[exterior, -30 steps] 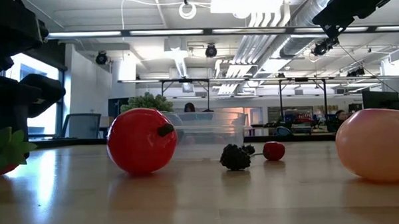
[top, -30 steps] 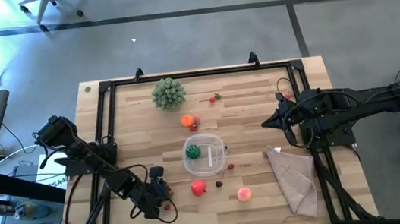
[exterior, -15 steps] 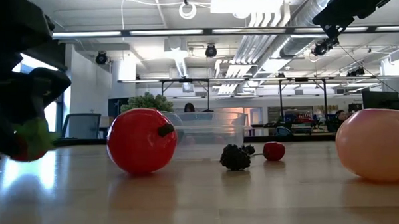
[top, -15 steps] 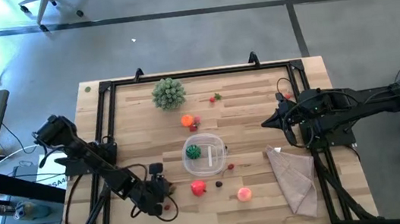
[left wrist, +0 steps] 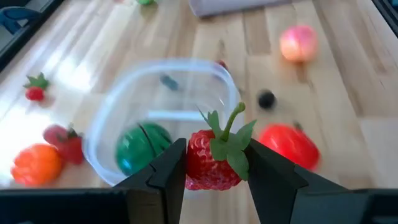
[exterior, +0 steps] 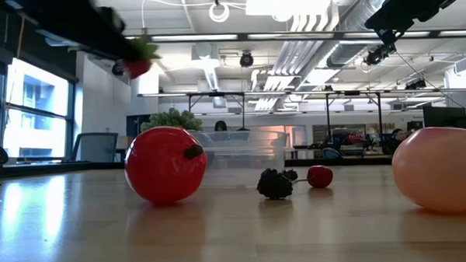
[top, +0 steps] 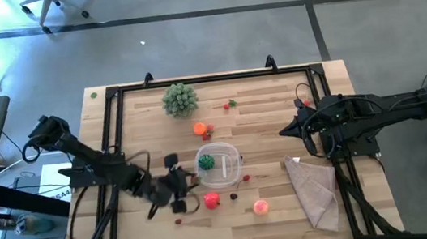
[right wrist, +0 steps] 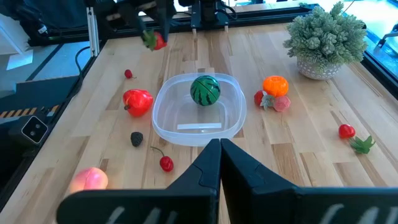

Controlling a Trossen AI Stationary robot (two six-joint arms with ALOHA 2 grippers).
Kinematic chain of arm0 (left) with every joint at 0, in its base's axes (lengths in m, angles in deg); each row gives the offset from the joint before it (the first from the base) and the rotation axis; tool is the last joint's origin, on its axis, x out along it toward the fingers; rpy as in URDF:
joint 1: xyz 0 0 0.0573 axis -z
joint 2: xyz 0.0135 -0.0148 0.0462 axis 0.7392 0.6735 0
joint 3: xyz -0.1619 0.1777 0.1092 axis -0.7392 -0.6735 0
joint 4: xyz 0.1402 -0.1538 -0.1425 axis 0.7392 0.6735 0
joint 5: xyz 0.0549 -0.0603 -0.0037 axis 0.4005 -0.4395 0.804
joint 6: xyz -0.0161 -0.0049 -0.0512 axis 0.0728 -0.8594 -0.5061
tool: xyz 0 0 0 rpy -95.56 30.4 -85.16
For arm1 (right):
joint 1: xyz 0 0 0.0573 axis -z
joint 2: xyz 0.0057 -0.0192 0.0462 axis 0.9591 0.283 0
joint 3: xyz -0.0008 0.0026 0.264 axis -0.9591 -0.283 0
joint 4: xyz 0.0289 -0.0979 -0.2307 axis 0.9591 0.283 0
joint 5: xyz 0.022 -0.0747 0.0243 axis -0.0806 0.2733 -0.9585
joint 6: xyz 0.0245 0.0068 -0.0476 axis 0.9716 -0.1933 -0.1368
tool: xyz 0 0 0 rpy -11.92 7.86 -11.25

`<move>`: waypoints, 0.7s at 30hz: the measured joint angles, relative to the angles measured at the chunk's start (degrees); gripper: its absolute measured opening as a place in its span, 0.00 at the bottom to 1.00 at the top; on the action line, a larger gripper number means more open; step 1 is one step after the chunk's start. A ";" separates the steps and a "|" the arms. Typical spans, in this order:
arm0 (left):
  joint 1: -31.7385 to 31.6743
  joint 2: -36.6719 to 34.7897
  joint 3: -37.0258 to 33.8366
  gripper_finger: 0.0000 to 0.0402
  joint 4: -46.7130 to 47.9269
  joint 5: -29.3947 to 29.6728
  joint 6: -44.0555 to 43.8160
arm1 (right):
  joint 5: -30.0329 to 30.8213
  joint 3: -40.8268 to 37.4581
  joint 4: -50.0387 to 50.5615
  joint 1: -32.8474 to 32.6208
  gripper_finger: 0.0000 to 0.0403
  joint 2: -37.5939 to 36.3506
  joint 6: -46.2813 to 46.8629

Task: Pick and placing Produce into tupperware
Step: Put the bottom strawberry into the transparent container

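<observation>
Carrying a small red toy strawberry with green leaves (left wrist: pixel 214 158), clamped between its fingers and lifted off the wooden table (top: pixel 270 116), the left end effector (left wrist: pixel 211 171) is seen just left of the square clear plastic tupperware (top: pixel 219 166) at frame centre, which already contains a green striped ball (right wrist: pixel 204 89). The transport step is judged under way; release over the rim is called for next. The right end effector (right wrist: pixel 219 152) is closed on nothing at mid right.

Strawberry (left wrist: pixel 210 163) in left tool (left wrist: pixel 214 171)
</observation>
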 joint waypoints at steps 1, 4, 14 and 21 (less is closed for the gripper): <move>-2.32 -0.10 0.93 0.34 -0.17 -1.93 1.07 | 0.02 0.00 0.04 0.00 0.00 0.02 0.00; -9.36 -0.03 3.32 0.34 -0.09 -9.15 4.46 | 0.02 0.00 0.02 0.00 0.00 0.00 0.00; -21.61 6.16 5.79 0.34 -0.53 -27.50 8.68 | 0.02 0.00 0.02 0.00 0.00 0.02 0.00; -21.39 12.40 5.77 0.34 -1.45 -30.48 8.78 | 0.02 0.00 0.02 0.00 0.00 0.02 0.00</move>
